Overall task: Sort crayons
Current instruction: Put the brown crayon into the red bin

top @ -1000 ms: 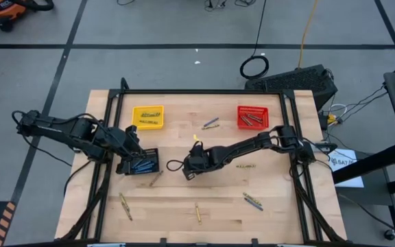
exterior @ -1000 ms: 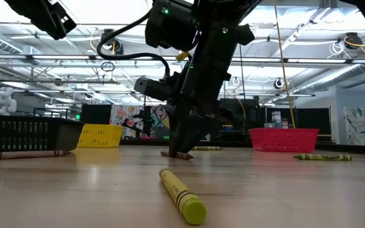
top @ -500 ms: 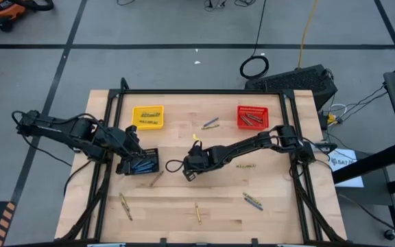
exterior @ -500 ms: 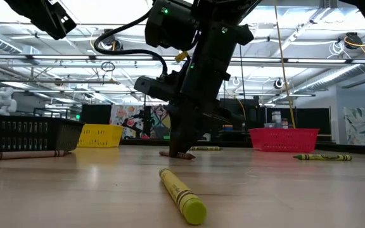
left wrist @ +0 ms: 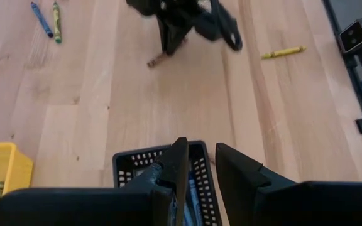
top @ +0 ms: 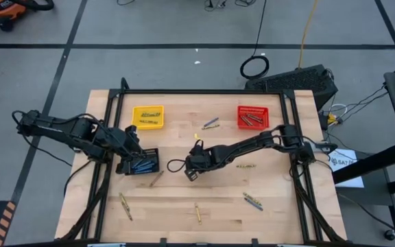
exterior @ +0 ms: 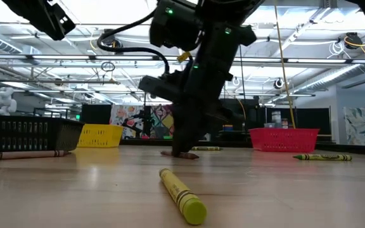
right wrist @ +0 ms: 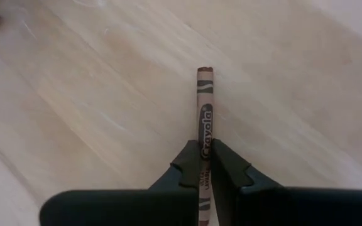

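Note:
My right gripper (top: pixel 190 173) stands at the table's middle, shut on a brown-red crayon (right wrist: pixel 205 107), which also shows in the low view as a crayon (exterior: pixel 181 154) at the table top. My left gripper (left wrist: pixel 198 164) hovers open over the black basket (top: pixel 142 163), with nothing between its fingers. Loose crayons lie flat on the wood: a brown one (top: pixel 156 180), yellow ones (top: pixel 125 206) (top: pixel 197 213) (top: pixel 245 165), a pair (top: pixel 254 201) and another pair (top: pixel 211 123). My right gripper pinches the crayon's paper-wrapped shaft (right wrist: pixel 204 157), about mid-length, between its two fingers. The fingers come steeply from above, one on each side of the stick. The crayon lies nearly level at the table top; I cannot tell whether it is clear of the wood.
A yellow basket (top: pixel 147 116) stands at the far left and a red basket (top: pixel 252 117) at the far right, each with crayons inside. Black frame rails (top: pixel 108 137) run along the table's sides. Bare wood lies between the loose crayons near the front edge.
My right gripper has shut on the brown-red crayon, then risen a little and rolled slightly at the wrist. The crayon stays low at the table top, about where it lay.

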